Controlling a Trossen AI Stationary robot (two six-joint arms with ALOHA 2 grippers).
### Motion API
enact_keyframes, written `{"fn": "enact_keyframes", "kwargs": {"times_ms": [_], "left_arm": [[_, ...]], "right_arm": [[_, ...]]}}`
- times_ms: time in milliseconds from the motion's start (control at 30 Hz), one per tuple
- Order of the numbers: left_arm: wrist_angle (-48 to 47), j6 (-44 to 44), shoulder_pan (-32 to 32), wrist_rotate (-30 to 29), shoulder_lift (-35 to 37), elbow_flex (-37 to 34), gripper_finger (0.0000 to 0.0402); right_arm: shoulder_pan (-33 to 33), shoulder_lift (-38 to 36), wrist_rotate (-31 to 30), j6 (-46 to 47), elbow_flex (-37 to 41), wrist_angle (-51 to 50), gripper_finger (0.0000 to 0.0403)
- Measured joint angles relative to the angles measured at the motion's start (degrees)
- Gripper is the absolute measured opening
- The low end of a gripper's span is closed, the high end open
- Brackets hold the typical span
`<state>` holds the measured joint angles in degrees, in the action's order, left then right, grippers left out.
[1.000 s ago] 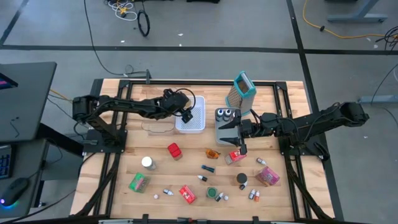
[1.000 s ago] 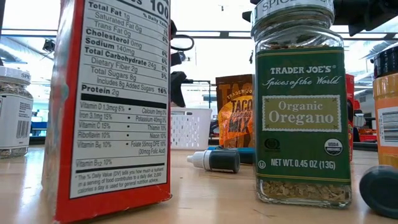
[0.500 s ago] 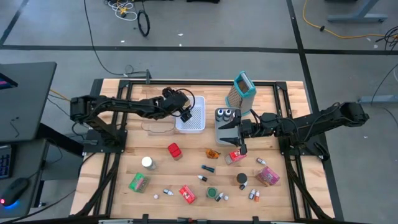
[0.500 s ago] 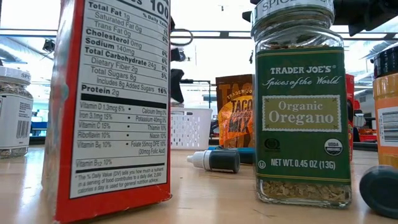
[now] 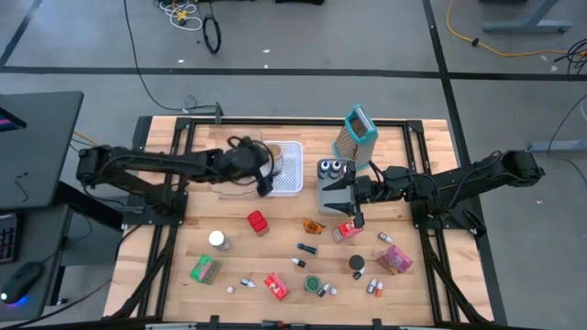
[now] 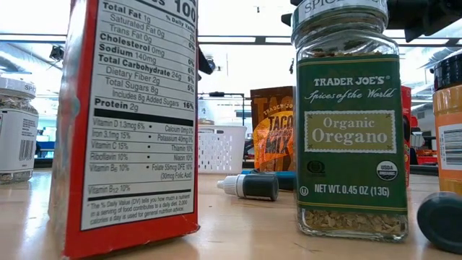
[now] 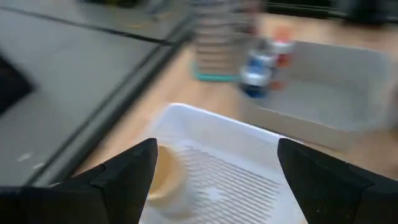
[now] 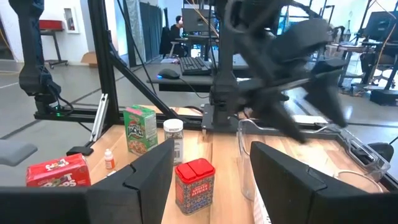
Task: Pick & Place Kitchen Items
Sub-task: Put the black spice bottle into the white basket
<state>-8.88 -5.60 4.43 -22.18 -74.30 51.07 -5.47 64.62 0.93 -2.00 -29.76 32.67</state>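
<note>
From above, the left gripper had drawn back from over the white bin toward its near-left corner, the whole arm folding in toward its base. A small tan cup sat in the bin's far-left corner where the arm had covered it a moment before, so I judged it freshly dropped there. The right gripper had not budged, hanging over the grey bin; I couldn't tell whether it held anything.

At table height, the dark arm that had stood behind the white bin had lifted higher. The oregano jar and a small dark bottle lay untouched.

The left wrist view showed its fingers spread wide and empty, the tan cup resting inside the white bin.

From the right wrist, its fingers stood parted, a red jar ahead. Plenty of items still waited on the table.
</note>
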Motion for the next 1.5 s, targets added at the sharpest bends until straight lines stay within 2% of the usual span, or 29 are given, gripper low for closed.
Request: {"fn": "enact_keyframes", "kwargs": {"times_ms": [133, 267, 433, 633, 767, 867, 1067, 1267, 1500], "left_arm": [[0.0, 0.0, -4.0, 7.5, 0.0, 0.0, 0.0341], [-1.3, 0.0, -6.8, 11.1, -0.4, 0.0, 0.0341], [-3.0, -0.1, -8.5, 7.8, -0.4, 0.0, 0.0341], [-3.4, 0.3, -8.6, 2.8, -0.4, 0.0, 0.0341], [-3.2, -0.6, -8.5, -0.9, -0.4, 0.0, 0.0341], [-3.2, -1.7, -8.5, -2.4, -0.4, 0.0, 0.0341], [0.5, -1.9, -8.5, -5.4, -0.4, 0.0, 0.0341], [3.3, -1.9, -8.5, -5.2, -0.4, 0.0, 0.0341], [3.6, -1.9, -8.3, -5.3, -0.4, 0.0, 0.0341]], "right_arm": [[0.0, 0.0, 1.8, 0.0, 0.0, -0.9, 0.0224], [0.0, 0.0, 9.2, 0.0, 0.0, -3.6, 0.0224], [-1.8, 0.0, 21.7, -0.2, 0.0, -4.5, 0.0224], [-7.5, 0.0, 26.1, -2.3, 0.0, -5.2, 0.0224], [-11.1, 0.0, 28.4, 0.4, 0.0, -7.7, 0.0224], [-13.2, 0.0, 27.7, 3.3, 0.0, -12.4, 0.0224], [-15.3, 0.0, 20.0, 9.0, 0.0, -21.4, 0.0224], [-16.5, 0.1, 16.9, 10.6, 0.0, -23.3, 0.0224], [-18.5, 5.4, 16.9, 9.1, 0.0, -23.7, 0.0224]]}}
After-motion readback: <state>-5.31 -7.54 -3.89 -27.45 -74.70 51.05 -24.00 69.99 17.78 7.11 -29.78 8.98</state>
